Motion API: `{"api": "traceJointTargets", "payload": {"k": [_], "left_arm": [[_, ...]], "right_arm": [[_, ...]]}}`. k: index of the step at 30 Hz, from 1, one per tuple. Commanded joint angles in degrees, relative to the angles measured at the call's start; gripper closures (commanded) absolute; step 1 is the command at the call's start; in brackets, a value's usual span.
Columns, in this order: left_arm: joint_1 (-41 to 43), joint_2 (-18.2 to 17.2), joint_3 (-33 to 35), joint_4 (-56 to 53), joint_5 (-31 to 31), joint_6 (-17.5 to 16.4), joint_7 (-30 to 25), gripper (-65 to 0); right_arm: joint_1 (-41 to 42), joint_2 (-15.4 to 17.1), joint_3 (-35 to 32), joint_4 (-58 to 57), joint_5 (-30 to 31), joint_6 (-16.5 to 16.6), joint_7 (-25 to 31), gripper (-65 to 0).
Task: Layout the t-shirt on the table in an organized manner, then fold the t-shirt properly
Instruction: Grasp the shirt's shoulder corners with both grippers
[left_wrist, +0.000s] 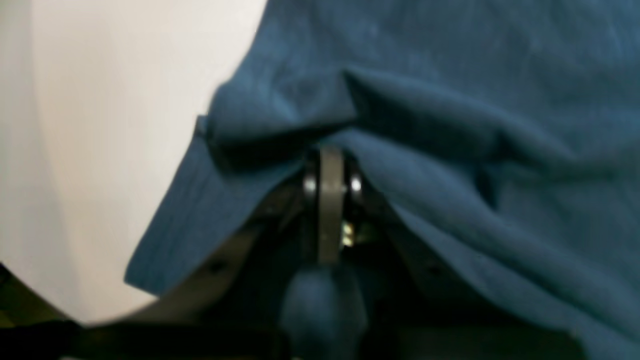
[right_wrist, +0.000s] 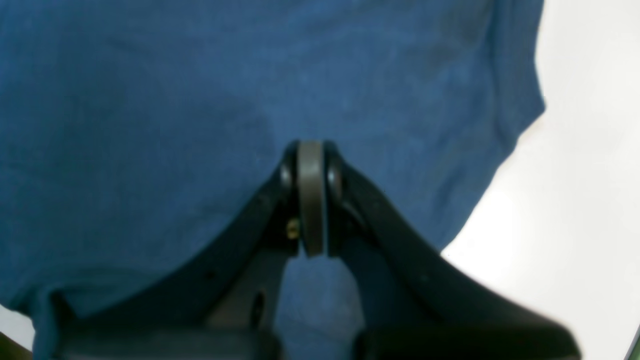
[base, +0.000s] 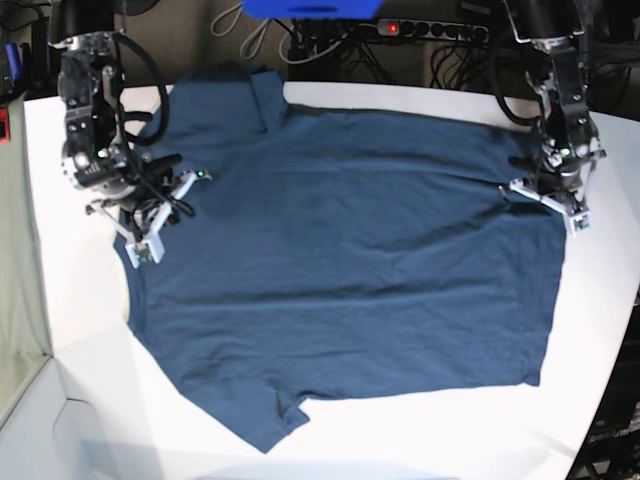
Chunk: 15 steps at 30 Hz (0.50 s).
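The table (base: 600, 330) is big, white and flat, with a round edge. One thing lies on it: the t-shirt (base: 350, 260), dark blue and spread out almost flat. The shirt fills the space between the left gripper (base: 545, 196) and the right gripper (base: 150, 215). Bare white table shows just past each gripper, on its outer side.

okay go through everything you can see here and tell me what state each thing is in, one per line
t-shirt: spread mostly flat on the table, some wrinkles, not yet folded, not held by either claw.
table: white top, shirt lying across it.
left claw: shut and empty, above the t-shirt.
right claw: shut and empty, above the t-shirt, cloth smooth below it.
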Motion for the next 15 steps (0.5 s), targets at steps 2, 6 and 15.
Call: {"api": "traceJointTargets", "payload": {"k": [2, 6, 15], "left_arm": [[1.4, -0.2, -0.2, 4.2, 0.3, 0.3, -0.3, 0.0], [4.2, 0.0, -0.3, 10.6, 0.2, 0.3, -0.3, 0.0], [10.1, -0.1, -1.0, 18.4, 0.2, 0.3, -0.3, 0.0]], "right_arm": [[0.1, 0.7, 0.2, 0.9, 0.1, -0.2, 1.3, 0.0], [-1.4, 0.8, 0.2, 0.9, 0.0, -0.3, 1.3, 0.0], [-6.3, 0.6, 0.5, 2.5, 0.0, -0.4, 1.5, 0.0]]}}
